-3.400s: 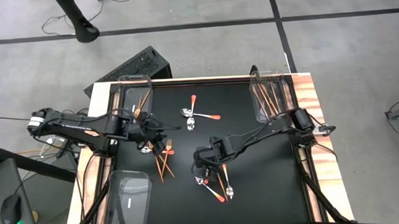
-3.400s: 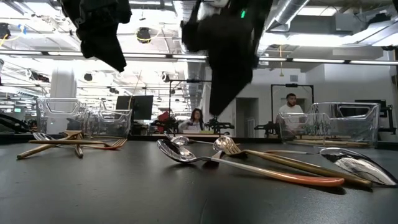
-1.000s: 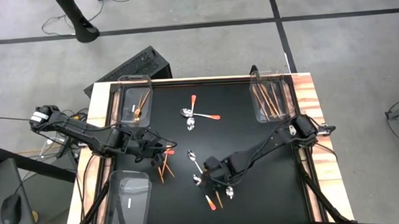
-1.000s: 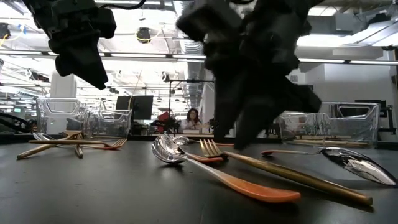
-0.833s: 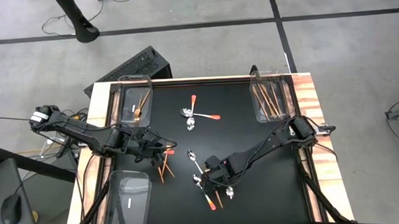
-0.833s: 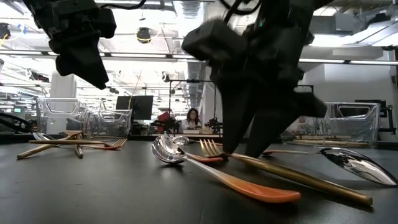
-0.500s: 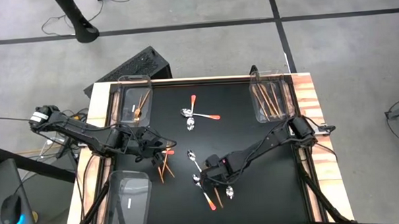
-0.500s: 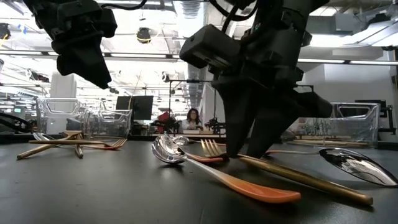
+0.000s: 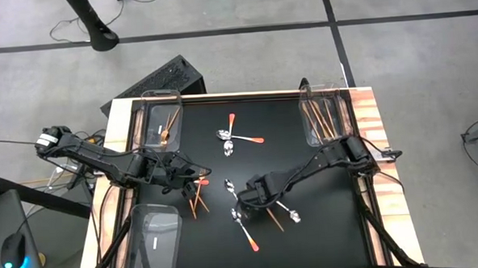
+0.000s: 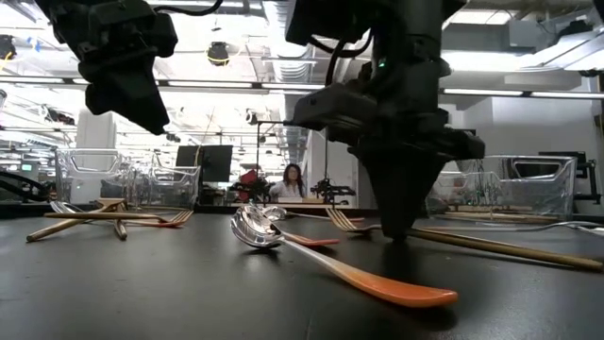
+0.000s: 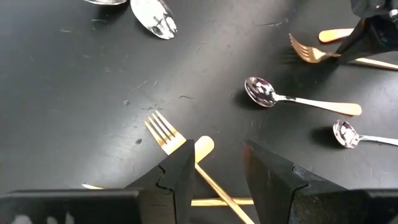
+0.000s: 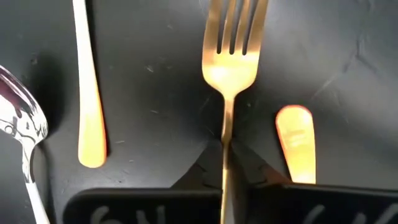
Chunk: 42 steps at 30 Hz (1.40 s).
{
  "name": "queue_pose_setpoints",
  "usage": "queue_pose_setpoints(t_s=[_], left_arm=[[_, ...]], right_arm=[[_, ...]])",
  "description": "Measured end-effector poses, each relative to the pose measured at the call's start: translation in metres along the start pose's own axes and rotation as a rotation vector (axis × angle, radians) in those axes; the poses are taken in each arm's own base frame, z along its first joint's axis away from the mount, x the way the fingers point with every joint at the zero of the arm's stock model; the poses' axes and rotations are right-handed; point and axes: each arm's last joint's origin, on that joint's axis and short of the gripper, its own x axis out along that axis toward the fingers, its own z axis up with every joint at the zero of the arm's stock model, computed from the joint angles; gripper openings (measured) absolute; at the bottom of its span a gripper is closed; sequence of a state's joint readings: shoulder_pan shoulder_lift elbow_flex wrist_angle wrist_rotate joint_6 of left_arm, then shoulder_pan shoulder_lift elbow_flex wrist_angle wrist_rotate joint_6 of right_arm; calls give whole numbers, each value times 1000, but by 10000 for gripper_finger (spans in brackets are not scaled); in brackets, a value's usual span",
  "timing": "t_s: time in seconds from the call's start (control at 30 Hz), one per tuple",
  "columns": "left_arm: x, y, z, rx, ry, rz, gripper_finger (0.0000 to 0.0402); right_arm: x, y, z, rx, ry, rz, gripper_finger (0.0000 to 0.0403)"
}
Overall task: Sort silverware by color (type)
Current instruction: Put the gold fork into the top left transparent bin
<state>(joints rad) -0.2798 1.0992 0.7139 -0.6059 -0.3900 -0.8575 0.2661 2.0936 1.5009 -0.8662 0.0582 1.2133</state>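
The right claw (image 12: 225, 163) is down at the middle of the black counter (image 9: 324, 227), its two dark fingers pinched shut on the slim neck of a gold metal fork (image 12: 229, 68). The fork's tines reach straight out ahead of the fingertips and it lies low against the counter surface. Just beside that claw on one side lies a shiny silver spoon with an orange-red handle (image 12: 22, 134), next to another orange-red handle (image 12: 89, 93); on the other side an orange-red handle tip (image 12: 297, 143) lies close to the fingers.

The left claw (image 11: 214, 171) hovers over the counter's left part with its fingers spread apart and nothing between them. Directly under and ahead of it lies a second gold fork (image 11: 166, 134) crossed with other copper-coloured pieces. Farther out past it lies a small silver spoon (image 11: 298, 99).
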Motion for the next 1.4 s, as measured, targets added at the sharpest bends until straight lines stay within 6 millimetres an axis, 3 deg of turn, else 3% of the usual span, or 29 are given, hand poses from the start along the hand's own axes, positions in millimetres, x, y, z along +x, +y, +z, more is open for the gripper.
queue_pose_setpoints(t_s=[0.13, 0.27, 0.53, 0.73, 0.87, 1.0, 1.2, 1.4], left_arm=[[0, 0, 0, 0, 1, -1, 120], [0, -1, 0, -2, 11, -16, 120], [-2, -13, 14, 30, -121, -146, 120], [-4, -20, 34, 102, -296, -231, 122], [-3, -16, 45, 102, -357, -217, 146], [-3, -11, 57, 88, -430, -210, 184], [-4, -1, 79, 61, -565, -196, 218], [-7, 10, 98, -12, -673, -229, 202]], right_arm=[[2, -1, 6, -32, 30, 20, 10], [-9, 1, 9, -52, -8, 73, 9], [-75, -2, 40, -3, -296, 301, 9], [-125, -22, 71, -42, -517, 401, 8], [-144, -37, 95, -101, -618, 445, 8], [-170, -46, 120, -202, -738, 618, 8], [-183, -60, 150, -300, -826, 789, 8], [-185, -73, 164, -404, -838, 830, 8]])
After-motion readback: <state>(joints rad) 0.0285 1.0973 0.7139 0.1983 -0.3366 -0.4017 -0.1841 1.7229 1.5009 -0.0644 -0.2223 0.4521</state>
